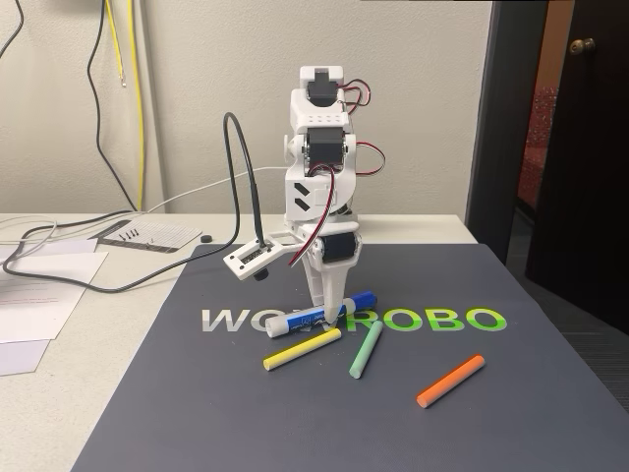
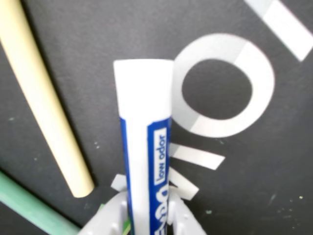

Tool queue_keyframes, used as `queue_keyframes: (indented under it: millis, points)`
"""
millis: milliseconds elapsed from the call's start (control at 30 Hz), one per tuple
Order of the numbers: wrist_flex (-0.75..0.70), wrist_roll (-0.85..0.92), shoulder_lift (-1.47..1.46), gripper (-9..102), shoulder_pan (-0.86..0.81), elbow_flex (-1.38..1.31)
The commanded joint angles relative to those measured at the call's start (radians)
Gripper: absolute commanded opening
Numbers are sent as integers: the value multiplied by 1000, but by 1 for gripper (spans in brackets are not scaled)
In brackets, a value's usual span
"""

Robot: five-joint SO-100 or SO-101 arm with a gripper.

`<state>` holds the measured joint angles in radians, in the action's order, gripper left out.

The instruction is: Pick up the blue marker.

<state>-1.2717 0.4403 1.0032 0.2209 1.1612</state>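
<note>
In the wrist view I see my gripper [image 2: 146, 218] at the bottom edge, its jaws closed around the marker [image 2: 145, 127], whose white end points up the frame; its cap is cut off. In the fixed view, mid-frame, my arm [image 1: 316, 167] stands folded, pointing straight down at the mat [image 1: 491, 413]; the fingertips there are hard to make out.

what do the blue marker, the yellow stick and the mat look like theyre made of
Blue marker: likely smooth plastic, a glossy white barrel with a printed blue label reading "low odor".
Yellow stick: pale and matte with a rounded end; could be chalk, plastic or painted wood, the look leaves it open.
Mat: dark grey, dull, non-reflective surface with printed letters, possibly rubber or fabric.
Gripper: white matte plastic, seemingly 3D-printed.
</note>
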Motion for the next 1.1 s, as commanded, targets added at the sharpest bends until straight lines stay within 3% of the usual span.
queue_keyframes:
  millis: [0, 267, 1067]
  points:
    - [3, -15, 14, 5, 14, -41]
    - [0, -101, 87, 1, 25, -41]
    - [-334, -376, 876, 1, 77, -28]
